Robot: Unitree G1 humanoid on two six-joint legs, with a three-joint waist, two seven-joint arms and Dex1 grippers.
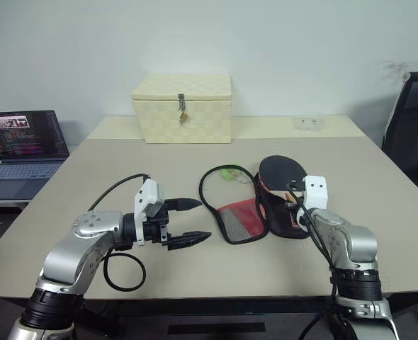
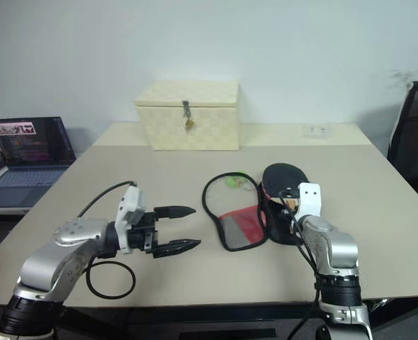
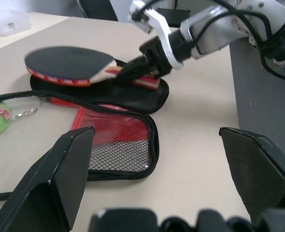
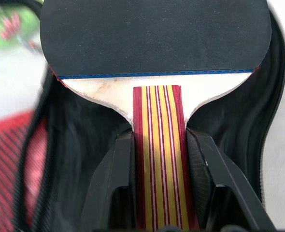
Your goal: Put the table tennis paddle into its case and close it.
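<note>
My right gripper point(image 4: 159, 141) is shut on the striped wooden handle of the table tennis paddle point(image 4: 154, 36), fingers point(image 4: 119, 176) on either side. The paddle's black face point(image 1: 280, 170) lies flat just over the black half of its case point(image 1: 285, 221), which is unzipped and spread on the table. The case's other half, a red mesh panel point(image 1: 240, 220), lies to the left, and the green fuzzy zipper pull point(image 1: 230, 173) is beyond it. My left gripper point(image 1: 203, 219) hovers open left of the case, pointing at it, with nothing between its fingers.
A cream woven box point(image 1: 182, 108) with a latch stands at the back of the table point(image 1: 110, 170). An open laptop point(image 1: 21, 152) sits on a side desk to the left. A black chair point(image 1: 414, 134) is at the right edge. A black cable loop point(image 1: 124, 273) hangs under my left arm.
</note>
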